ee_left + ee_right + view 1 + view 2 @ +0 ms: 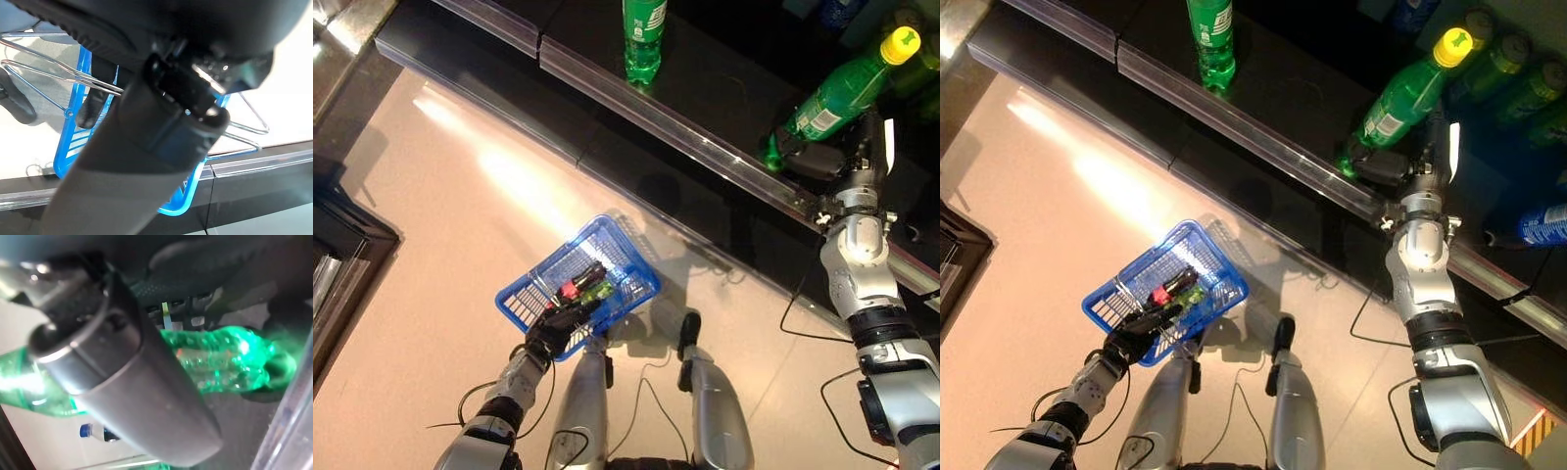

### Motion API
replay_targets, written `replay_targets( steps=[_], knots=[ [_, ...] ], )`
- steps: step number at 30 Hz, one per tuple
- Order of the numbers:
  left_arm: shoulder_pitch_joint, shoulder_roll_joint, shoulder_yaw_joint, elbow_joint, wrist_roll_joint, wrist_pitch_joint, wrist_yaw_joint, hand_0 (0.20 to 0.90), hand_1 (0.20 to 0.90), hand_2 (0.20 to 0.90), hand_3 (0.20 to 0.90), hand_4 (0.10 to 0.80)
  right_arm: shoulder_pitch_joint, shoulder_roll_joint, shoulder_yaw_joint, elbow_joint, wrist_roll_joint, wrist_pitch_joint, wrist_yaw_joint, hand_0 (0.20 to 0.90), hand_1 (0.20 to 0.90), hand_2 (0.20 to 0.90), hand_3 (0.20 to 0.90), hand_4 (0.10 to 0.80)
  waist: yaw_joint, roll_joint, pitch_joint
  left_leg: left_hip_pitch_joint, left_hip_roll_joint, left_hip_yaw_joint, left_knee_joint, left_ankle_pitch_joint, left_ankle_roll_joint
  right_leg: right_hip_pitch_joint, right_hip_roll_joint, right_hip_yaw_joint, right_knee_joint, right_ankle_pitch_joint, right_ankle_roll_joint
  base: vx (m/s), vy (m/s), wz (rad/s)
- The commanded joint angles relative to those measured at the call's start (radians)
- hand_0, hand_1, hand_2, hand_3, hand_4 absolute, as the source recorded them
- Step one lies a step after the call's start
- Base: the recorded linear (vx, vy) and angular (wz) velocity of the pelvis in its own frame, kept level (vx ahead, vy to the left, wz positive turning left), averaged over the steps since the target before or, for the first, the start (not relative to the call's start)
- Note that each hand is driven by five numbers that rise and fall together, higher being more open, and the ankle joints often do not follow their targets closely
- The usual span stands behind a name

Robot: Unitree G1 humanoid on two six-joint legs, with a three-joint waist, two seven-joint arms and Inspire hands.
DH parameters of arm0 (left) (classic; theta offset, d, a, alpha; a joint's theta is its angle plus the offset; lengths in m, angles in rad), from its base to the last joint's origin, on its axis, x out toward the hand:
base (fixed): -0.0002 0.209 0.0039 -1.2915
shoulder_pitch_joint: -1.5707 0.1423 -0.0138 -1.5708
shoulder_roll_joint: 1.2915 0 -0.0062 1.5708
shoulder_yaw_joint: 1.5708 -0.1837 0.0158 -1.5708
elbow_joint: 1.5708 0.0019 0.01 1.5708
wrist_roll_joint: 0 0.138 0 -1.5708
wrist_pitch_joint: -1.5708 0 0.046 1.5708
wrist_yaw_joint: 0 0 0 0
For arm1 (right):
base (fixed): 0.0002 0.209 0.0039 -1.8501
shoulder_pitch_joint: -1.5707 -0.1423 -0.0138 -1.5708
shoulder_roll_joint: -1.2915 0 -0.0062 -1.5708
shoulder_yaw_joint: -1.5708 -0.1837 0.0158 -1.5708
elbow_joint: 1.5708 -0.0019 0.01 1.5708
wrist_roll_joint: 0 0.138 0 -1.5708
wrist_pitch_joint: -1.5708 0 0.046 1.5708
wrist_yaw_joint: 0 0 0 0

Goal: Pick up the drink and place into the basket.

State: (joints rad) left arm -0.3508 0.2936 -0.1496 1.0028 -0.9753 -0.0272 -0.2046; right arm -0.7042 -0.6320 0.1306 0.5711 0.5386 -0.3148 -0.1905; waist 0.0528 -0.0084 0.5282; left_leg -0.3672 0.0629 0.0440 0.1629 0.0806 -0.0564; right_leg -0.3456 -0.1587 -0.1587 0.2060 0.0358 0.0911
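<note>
Up on the dark shelf [705, 108] the right hand [822, 157] is open at the lower part of one green bottle [837, 93] with a yellow cap [901, 44]. This bottle is tilted, its cap pointing away from the shelf edge and its base near the metal rail [1263, 132] at the front of the shelf. In the right wrist view the fingers [220, 264] are spread at the green plastic [220, 357], so the drink is not clamped in this hand and is not in the basket.

One second green bottle [1212, 39] stands upright further along the same shelf, well apart from the hand. In the right eye view three more green bottles with yellowish caps [1513, 69] show behind the tilted one, and one blue bottle [1547, 225] lies at the right side of the shelf. So I count five green bottles and one blue, though the back ones are dark and hard to tell.

One blue basket [524, 299] with wire handles [44, 68] hangs low over the pale floor [440, 225]. The left hand [558, 328] is closed on these handles at the near side of the basket. Inside it lie some items, one red [570, 288] and one green [599, 291]; I cannot tell what they are.

The right arm [862, 284] reaches up and forward, nearly straight, to the shelf. The left arm [504, 401] is bent low, with the hand turned toward the basket
</note>
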Motion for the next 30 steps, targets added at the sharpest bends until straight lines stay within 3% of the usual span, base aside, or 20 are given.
replay_targets(
  steps=[1,16,30],
  knots=[
    [0.072,0.075,-0.043,-0.075,0.001,-0.036,-0.071,0.300,0.300,0.300,0.200,0.100,-0.133,-0.120,0.011,-0.051,0.080,-0.067,0.059,0.300,0.300,0.300,0.200,0.100,0.000,-0.003,-0.048,-0.026,-0.033,-0.002,0.166,-0.140,0.022,0.006,0.005,0.021,0.007,-0.022,0.021,0.000,0.000,0.00],
    [0.062,0.066,-0.055,-0.067,-0.008,-0.042,-0.076,0.300,0.300,0.300,0.200,0.100,-0.163,-0.106,0.025,-0.033,0.048,-0.079,0.064,0.300,0.300,0.300,0.200,0.100,0.001,0.007,-0.043,-0.018,-0.043,-0.001,0.151,-0.139,0.026,-0.005,0.000,0.019,0.012,-0.020,0.024,0.000,0.000,0.00],
    [0.076,0.054,-0.055,-0.078,-0.013,-0.057,-0.066,0.300,0.300,0.300,0.200,0.100,-0.135,-0.093,0.028,-0.178,-0.028,-0.070,0.069,0.300,0.300,0.300,0.200,0.100,-0.007,0.005,-0.046,0.017,-0.046,0.003,0.129,-0.143,0.028,0.018,0.004,0.026,-0.002,-0.019,0.025,0.000,0.000,0.00]
  ],
)
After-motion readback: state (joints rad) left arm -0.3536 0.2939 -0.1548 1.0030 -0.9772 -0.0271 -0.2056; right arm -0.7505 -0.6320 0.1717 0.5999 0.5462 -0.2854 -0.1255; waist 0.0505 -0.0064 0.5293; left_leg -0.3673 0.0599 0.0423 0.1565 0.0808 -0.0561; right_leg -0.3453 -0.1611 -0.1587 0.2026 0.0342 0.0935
